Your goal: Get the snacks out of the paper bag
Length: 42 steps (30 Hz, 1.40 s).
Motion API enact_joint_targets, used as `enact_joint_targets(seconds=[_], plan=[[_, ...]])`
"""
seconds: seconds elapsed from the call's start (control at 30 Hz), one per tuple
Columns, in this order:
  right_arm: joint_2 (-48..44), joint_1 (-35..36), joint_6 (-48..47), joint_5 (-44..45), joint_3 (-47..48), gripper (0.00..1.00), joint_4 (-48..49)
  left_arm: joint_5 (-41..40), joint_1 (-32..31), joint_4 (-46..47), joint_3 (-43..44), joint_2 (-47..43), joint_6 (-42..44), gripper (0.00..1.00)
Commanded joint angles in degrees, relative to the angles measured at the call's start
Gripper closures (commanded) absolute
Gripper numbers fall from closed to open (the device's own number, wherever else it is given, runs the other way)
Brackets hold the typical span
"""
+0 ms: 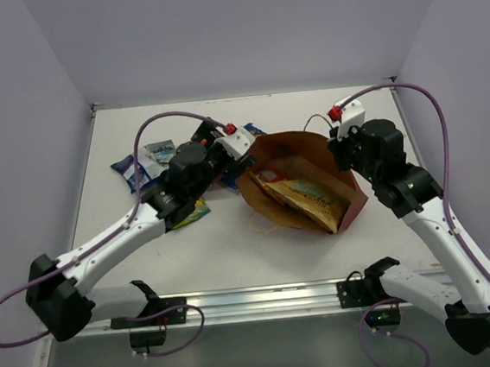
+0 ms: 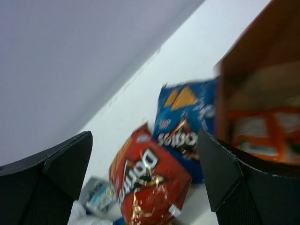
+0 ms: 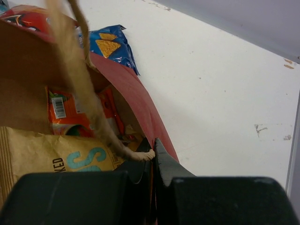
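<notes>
paper bag (image 1: 287, 146): lies right of centre on the desk (image 1: 234, 254), mouth gaping up and toward the far-left corner; brick-red outside, tan inside.
right gripper (image 3: 153, 151): pinched tight on the bag's rim, by the loop handle (image 3: 77, 79); judged to hold the mouth open for the other arm.
left gripper (image 2: 145, 140): fingers spread wide, holding nothing; hovers beside the bag's mouth, above two chip bags.
inside the bag: tan-teal bag (image 3: 56, 159) uppermost; orange-red packet (image 3: 70, 110) behind it.
out of the bag: red chip bag (image 2: 150, 187) and blue chip bag (image 2: 187, 117), just beside the mouth; blue-white packet (image 1: 159, 150) and yellow-green packet (image 1: 194, 213), nearer the left edge.
progress: judged past halfway; at least two packets left to lift.
</notes>
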Motion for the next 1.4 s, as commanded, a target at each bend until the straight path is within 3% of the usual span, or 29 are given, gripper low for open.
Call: enact_joint_targets(seconds=[0.0, 0.13, 0.23, 0.4, 0.63, 0.83, 0.93, 1.0, 1.03, 1.17, 1.37], plan=[[-1.3, -0.2, -0.8, -1.3, 0.6, 1.00, -0.2, 5.8, -8.0, -5.1, 6.6, -10.1, 3.9, 0.00], [-1.5, -0.1, -1.4, -2.3, 0.4, 1.00, -0.4, 17.7, -13.9, -15.4, 11.5, -10.6, 5.3, 0.00], [-1.3, -0.1, -1.6, -3.8, 0.4, 1.00, -0.4, 21.8, -17.7, -21.6, 14.8, -6.9, 5.9, 0.02], [-0.9, -0.1, -2.6, -4.4, 1.4, 1.00, -0.7, 24.0, -22.4, -26.1, 17.5, 1.8, 11.3, 0.00], [-1.0, 0.3, -2.6, -6.7, 1.4, 1.00, -1.3, 26.8, -23.2, -31.8, 23.6, 10.8, 17.1, 0.01], [-1.3, 0.4, -2.3, -7.8, 0.7, 1.00, -1.4, 26.0, -23.2, -31.7, 26.5, 17.3, 21.2, 0.12], [-1.2, 0.4, -2.0, -7.8, 0.6, 1.00, -1.4, 29.6, -23.2, -32.3, 28.2, 20.4, 20.9, 0.25], [-1.2, 0.4, -2.0, -7.7, 0.5, 1.00, -1.1, 30.4, -23.1, -32.9, 28.6, 22.1, 20.6, 0.48], [-1.2, 0.4, -2.0, -7.5, 0.4, 1.00, -1.0, 30.2, -23.2, -33.3, 28.8, 22.3, 20.4, 0.65], [-1.7, 0.4, -2.0, -5.4, -0.7, 1.00, -0.1, 26.7, -23.1, -32.7, 28.9, 18.6, 20.4, 1.00], [-1.5, 0.4, -0.4, -0.2, -2.4, 1.00, 0.3, 14.4, -23.0, -23.1, 30.0, 5.4, 19.1, 1.00]])
